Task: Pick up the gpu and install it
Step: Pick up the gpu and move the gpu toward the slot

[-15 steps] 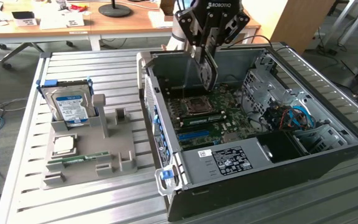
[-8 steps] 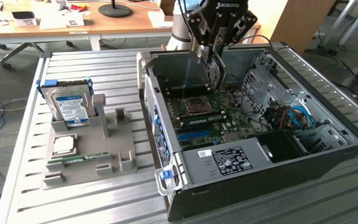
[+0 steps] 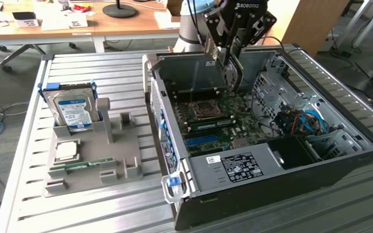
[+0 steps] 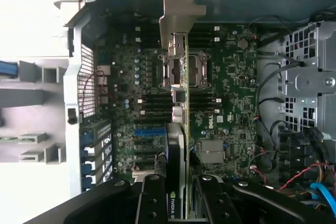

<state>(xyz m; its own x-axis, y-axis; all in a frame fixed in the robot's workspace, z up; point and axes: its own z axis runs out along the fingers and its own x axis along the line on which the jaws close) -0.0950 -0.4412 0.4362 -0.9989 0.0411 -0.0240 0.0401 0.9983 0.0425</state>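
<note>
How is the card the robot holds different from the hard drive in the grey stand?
The gpu hangs in the gripper over the open computer case; the hard drive sits in its stand. The gpu is a green board with a black cooler; the hard drive is silver with a blue-white label. Both are flat rectangles.

Robotics lab; office desks [image 3: 131, 25]; slatted workbench [image 3: 109, 73]

Your slatted metal bench [image 3: 95, 73] carries two things: open PC case [image 3: 290, 194] directly under the gripper [image 3: 224, 56], grey parts fixture [image 3: 109, 145] beside the case, well clear of the gripper on the exterior view's left. Both sit flat.
</note>
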